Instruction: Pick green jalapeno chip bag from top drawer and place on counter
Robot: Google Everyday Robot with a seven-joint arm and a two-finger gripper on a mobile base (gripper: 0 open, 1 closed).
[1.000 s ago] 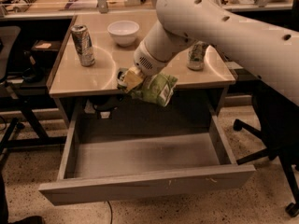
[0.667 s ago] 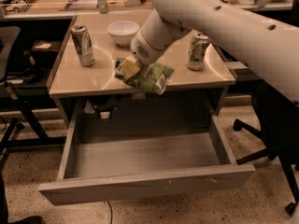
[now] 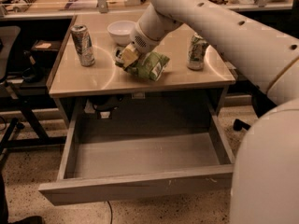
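1. Camera view: the smooth, glossy beige counter [image 3: 103, 76] stands above the open, shallow grey top drawer [image 3: 140, 155].
2. The crinkly green jalapeno chip bag [image 3: 149, 65], crumpled, is over the counter's middle.
3. Its long axis runs left to right.
4. The gripper [image 3: 125, 57] pinches its left end.

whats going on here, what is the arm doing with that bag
The robot's gripper is clamped on the green jalapeno chip bag, holding it over the front middle of the counter; whether the bag touches the surface is unclear. The top drawer below stands pulled open. Two cans and a white bowl also sit on the counter.
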